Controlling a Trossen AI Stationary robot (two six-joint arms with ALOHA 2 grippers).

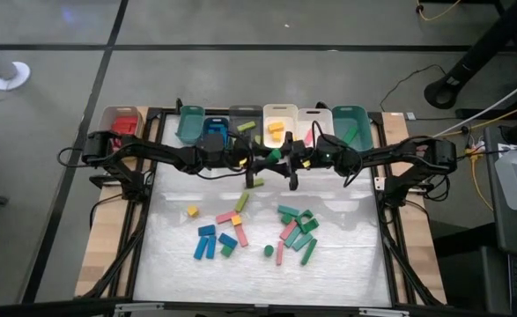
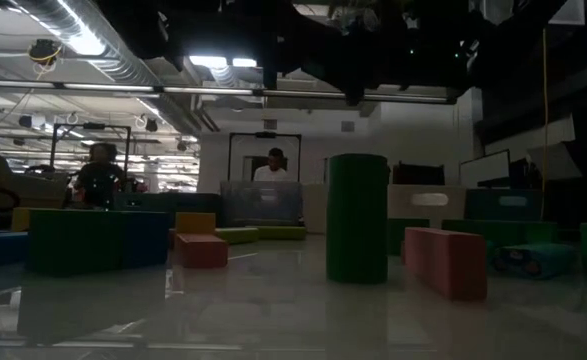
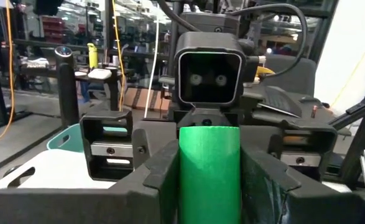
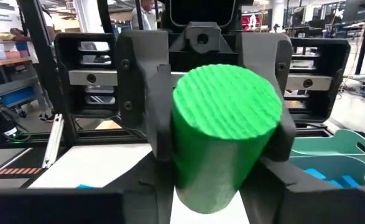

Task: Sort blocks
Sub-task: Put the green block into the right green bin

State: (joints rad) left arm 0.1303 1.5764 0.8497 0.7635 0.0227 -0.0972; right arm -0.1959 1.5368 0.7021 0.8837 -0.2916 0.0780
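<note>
Just in front of the row of bins (image 1: pixel 180 123), left to right: left gripper (image 1: pixel 258 169) clamped on a green cylinder block (image 1: pixel 276 155) held level in the air, right gripper (image 1: pixel 293 171) meeting that block's other end, fingers closing on it, other blocks (image 1: pixel 284 231) scattered well in front of the bins.

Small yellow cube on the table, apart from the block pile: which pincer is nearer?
Left. The left pincer, holding a green cylinder, hangs bin-side of the small yellow cube, toward centre; the right pincer faces it from beyond, farther off.
</note>
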